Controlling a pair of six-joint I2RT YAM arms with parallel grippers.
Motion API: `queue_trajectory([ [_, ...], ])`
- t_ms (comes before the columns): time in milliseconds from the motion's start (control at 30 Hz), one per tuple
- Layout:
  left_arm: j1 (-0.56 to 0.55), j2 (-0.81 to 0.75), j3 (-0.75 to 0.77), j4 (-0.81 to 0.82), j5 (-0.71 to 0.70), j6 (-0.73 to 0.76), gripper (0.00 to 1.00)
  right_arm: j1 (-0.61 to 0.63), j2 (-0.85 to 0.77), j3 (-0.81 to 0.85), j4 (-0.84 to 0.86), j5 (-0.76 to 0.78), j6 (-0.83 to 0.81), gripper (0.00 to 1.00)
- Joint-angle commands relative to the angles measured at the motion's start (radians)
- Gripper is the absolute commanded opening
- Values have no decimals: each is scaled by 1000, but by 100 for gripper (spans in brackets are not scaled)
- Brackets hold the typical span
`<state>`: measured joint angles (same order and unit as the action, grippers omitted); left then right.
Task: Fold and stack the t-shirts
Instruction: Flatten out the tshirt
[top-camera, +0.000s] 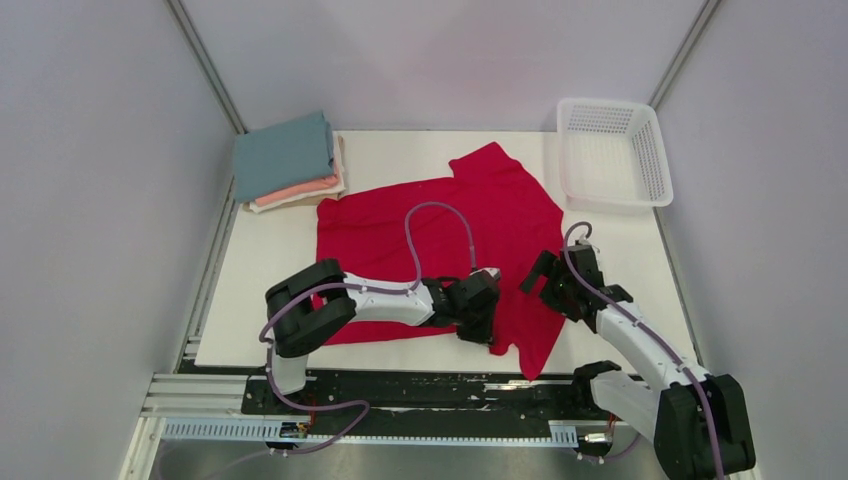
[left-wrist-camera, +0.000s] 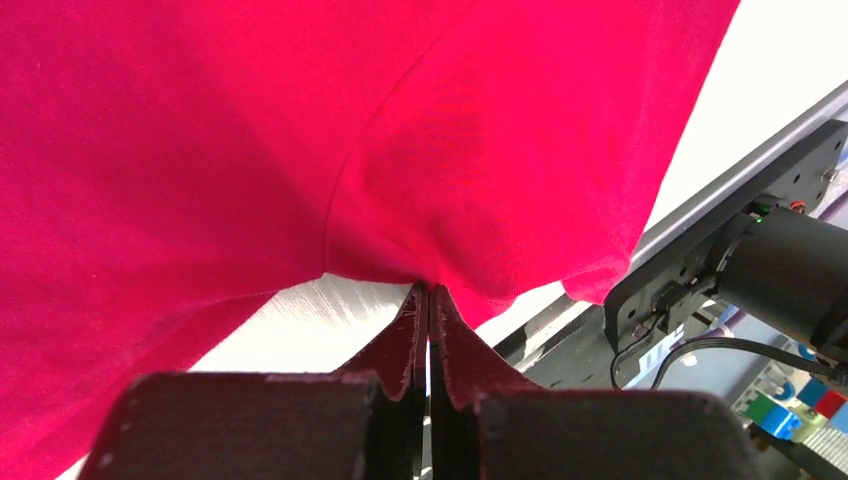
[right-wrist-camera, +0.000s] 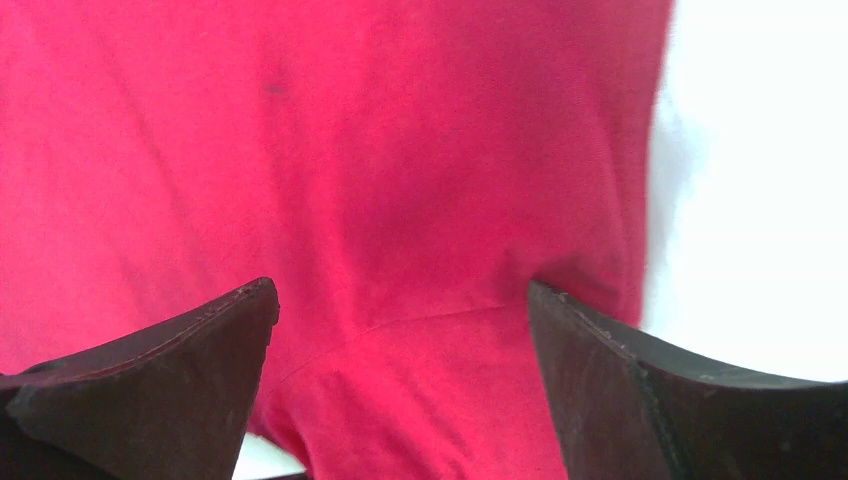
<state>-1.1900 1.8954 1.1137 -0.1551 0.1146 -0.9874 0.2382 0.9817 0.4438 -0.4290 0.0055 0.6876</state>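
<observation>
At the near edge of the white surface (top-camera: 250, 300), my left claw (left-wrist-camera: 430, 292) is pinched shut on a fold of the crimson t-shirt (top-camera: 430, 215), which lies spread out, unfolded, mid-surface. My right claw (right-wrist-camera: 400, 300) gapes wide over its near right part, gripping nothing. Far left sits a stack of folded shirts (top-camera: 288, 165), teal on top; I judge this one remains to fold and add.

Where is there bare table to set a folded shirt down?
Bare table lies left of the red shirt, on the stack's near side; another patch lies right of the shirt, on the basket's near side. The near middle is crowded by the left arm and right arm.
</observation>
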Motion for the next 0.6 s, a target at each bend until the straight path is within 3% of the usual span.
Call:
queue_trajectory([
  [0, -22, -18, -12, -156, -103, -11, 0, -17, 61, 32, 43, 119, -7, 100],
  [333, -22, -145, -85, -243, -85, 133, 2, -54, 222, 108, 39, 165, -55, 100],
  [400, -22, -146, -85, -223, -58, 148, 45, -54, 205, 113, 34, 161, -65, 100],
  [467, -22, -160, -92, -184, -34, 161, 65, -55, 167, 126, 24, 125, -83, 100],
  [567, -22, -219, -97, -170, -42, 178, 80, -53, 91, 162, -42, 77, -103, 100],
])
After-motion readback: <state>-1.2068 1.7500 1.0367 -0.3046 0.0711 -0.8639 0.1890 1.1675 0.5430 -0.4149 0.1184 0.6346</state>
